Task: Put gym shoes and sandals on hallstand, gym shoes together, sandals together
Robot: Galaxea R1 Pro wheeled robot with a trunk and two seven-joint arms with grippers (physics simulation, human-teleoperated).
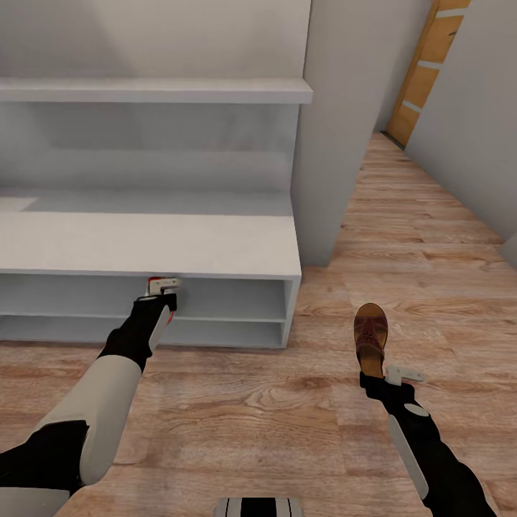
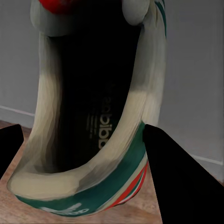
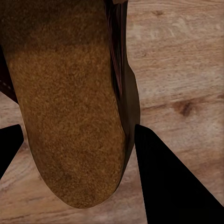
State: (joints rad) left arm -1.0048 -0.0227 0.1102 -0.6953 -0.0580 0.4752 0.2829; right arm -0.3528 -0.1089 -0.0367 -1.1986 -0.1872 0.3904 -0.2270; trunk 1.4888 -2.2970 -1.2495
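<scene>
One gym shoe, white with a green heel, sits at the front edge of the hallstand, level with its upper open shelf. My left gripper is shut on it. In the left wrist view the gym shoe lies between the black fingers, its green stripes showing. One reddish-brown sandal is to the right of the hallstand over the corridor floor, and my right gripper is shut on its heel. The right wrist view shows the sandal's tan footbed between the fingers.
A grey wall pillar stands just right of the hallstand. The corridor runs back to a wooden door. A wall shelf hangs above the bench top. My base shows at the bottom edge.
</scene>
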